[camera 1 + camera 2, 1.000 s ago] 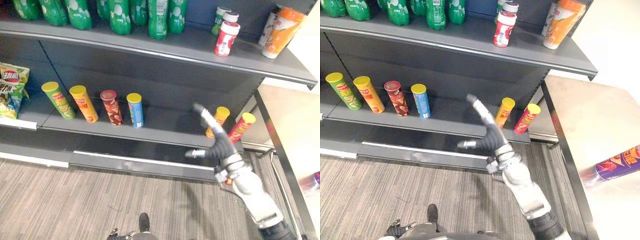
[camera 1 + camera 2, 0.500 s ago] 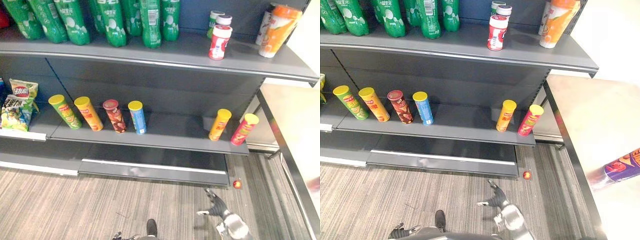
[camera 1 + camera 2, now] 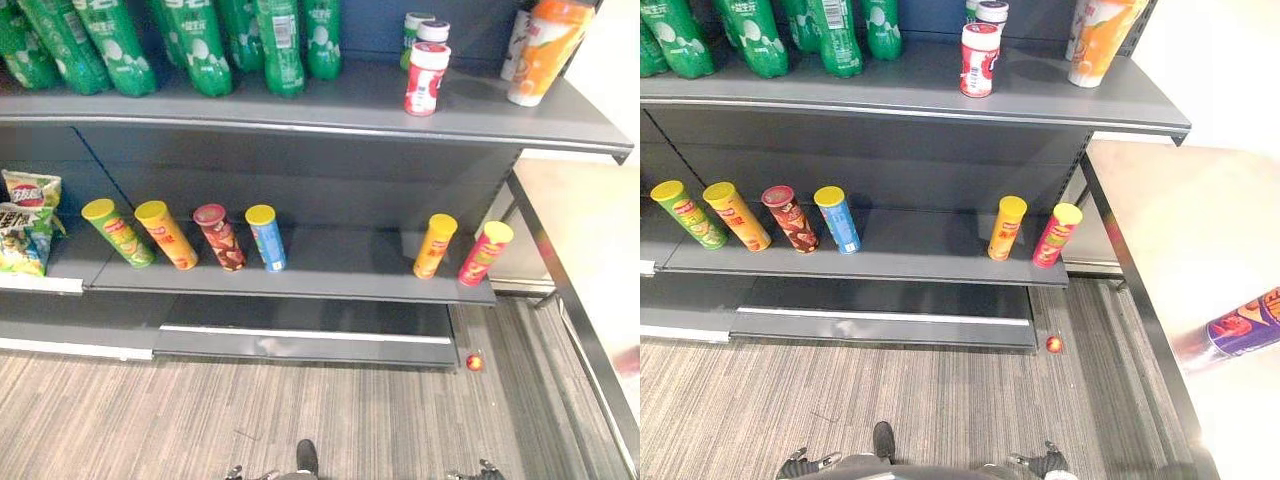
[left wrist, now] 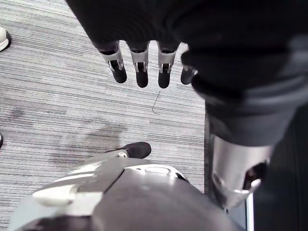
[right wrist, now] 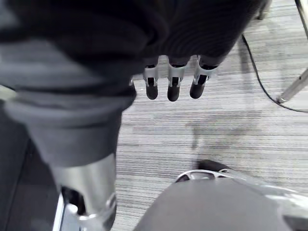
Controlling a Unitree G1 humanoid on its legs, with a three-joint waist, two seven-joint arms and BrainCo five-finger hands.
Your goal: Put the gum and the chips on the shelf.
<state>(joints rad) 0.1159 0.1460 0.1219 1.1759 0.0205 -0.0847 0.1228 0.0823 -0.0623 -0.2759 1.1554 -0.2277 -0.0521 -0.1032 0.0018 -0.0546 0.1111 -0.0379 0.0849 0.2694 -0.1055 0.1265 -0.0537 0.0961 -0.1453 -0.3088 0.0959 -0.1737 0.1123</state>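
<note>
Left hand (image 4: 141, 72) and right hand (image 5: 173, 86) hang empty, fingers loose, and with gum (image 3: 979, 58) on the shelf (image 3: 1060, 92), I reckon the next reach is for the chips can (image 3: 1245, 325) standing on the counter (image 3: 1170, 230).

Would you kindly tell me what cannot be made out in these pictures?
Purple can on the table: right eye view, blurred and cut by the right edge.
Small red thing on the floor: both eye views, too small to identify.
Green bottles: tops cut by the top edge.
</note>
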